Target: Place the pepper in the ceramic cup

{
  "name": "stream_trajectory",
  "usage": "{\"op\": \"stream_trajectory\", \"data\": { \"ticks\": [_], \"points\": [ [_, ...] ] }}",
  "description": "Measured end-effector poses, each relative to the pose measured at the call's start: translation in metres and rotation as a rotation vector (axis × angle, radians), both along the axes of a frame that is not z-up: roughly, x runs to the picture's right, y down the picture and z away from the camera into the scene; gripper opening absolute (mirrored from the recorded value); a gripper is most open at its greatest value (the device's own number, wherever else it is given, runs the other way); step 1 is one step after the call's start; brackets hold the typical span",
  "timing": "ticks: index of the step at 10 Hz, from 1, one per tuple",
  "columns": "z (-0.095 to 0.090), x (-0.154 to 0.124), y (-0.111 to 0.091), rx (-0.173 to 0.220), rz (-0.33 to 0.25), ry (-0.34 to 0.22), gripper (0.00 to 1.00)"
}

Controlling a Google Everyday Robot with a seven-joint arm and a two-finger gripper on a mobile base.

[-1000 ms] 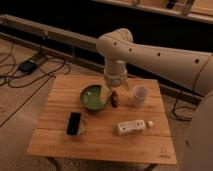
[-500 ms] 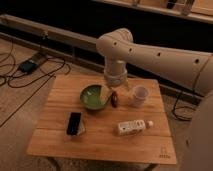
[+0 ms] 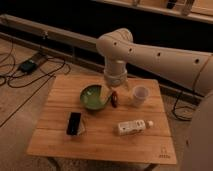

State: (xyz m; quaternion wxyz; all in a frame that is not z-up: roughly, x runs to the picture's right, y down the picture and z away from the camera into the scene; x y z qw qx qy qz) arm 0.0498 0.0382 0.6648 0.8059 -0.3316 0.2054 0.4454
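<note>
Dim workroom, cables (image 3: 30,65) trailing over the floor at upper left, wooden table (image 3: 60,135) filling the lower half of the frame. Poised above the middle of the table, just over the pepper: gripper (image 3: 112,91) of a pale one-armed robot, pointing down, jaws spread wide, nothing held. Lying flat on the bare wood just below it: pepper (image 3: 114,99), small and dark red, close against green bowl (image 3: 95,96) to its left, with open space between it and ceramic cup (image 3: 140,95) to its right. Upright and apparently empty, the white cup, a little way from the pepper and not touching it. Lower in the frame, well apart from the action: white plastic bottle (image 3: 133,127) on its side and dark flat object (image 3: 74,123).

Step in hand, by the look of it: lining up for the pick, no grasp made yet. Called for next: straight descent, fingers astride the pepper without nudging bowl or cup, firm closure, lift, short carry rightward over the cup mouth, release.
</note>
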Motion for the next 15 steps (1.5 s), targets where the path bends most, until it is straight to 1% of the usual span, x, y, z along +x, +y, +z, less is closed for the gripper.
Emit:
{"op": "stream_trajectory", "data": {
  "ticks": [6, 8, 10, 11, 12, 13, 15],
  "points": [
    [0.000, 0.001, 0.001, 0.003, -0.002, 0.005, 0.80],
    [0.006, 0.003, 0.007, 0.028, -0.001, 0.037, 0.80],
    [0.021, 0.002, 0.024, 0.051, 0.018, 0.086, 0.80],
    [0.030, 0.000, 0.032, 0.056, 0.029, 0.095, 0.80],
    [0.044, -0.001, 0.042, 0.059, 0.040, 0.107, 0.80],
    [0.058, -0.003, 0.048, 0.069, 0.044, 0.111, 0.80],
    [0.084, -0.004, 0.061, 0.065, 0.043, 0.124, 0.80]
  ]
}}
